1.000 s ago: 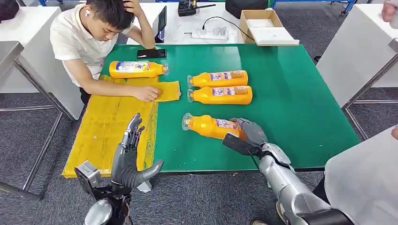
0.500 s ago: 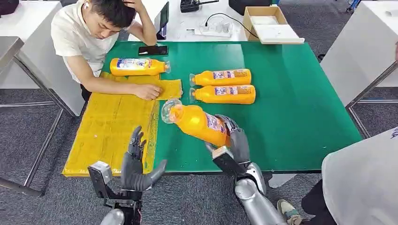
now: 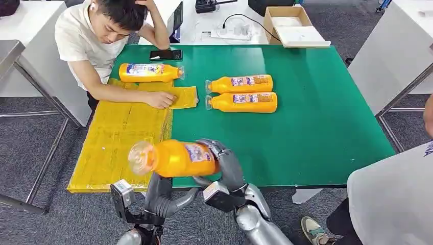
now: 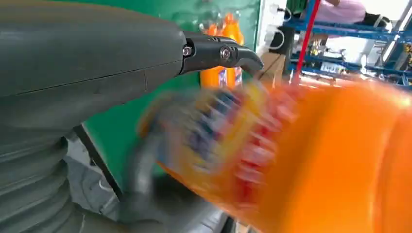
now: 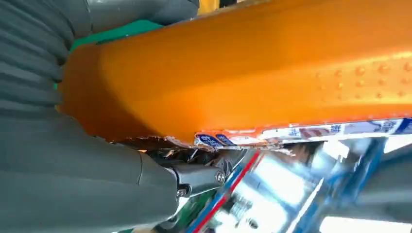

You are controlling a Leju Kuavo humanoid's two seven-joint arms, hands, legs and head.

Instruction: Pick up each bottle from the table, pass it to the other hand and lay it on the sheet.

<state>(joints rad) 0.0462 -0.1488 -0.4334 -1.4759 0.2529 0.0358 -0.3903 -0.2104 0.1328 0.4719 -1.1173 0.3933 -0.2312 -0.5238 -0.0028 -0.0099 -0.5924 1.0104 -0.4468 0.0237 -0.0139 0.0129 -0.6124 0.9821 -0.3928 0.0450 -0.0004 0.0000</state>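
Green table (image 3: 327, 117), right hand (image 3: 224, 166) gripping orange bottle (image 3: 176, 158) above open-fingered, empty left hand (image 3: 161, 196).

Right arm: silver, entering from below, bent up over the near table (image 3: 306, 127) edge. Right hand (image 3: 224, 163): fingers wrapped round the base end of an orange bottle (image 3: 173, 158), carried level in the air, cap end toward the left. Right wrist view: thumb (image 5: 97, 189) along the bottle's upper edge. Left arm: raised from below, just beneath the bottle. Left hand (image 3: 162, 196): palm up, thumb spread out to the side, fingers hidden behind the bottle; contact not discernible.
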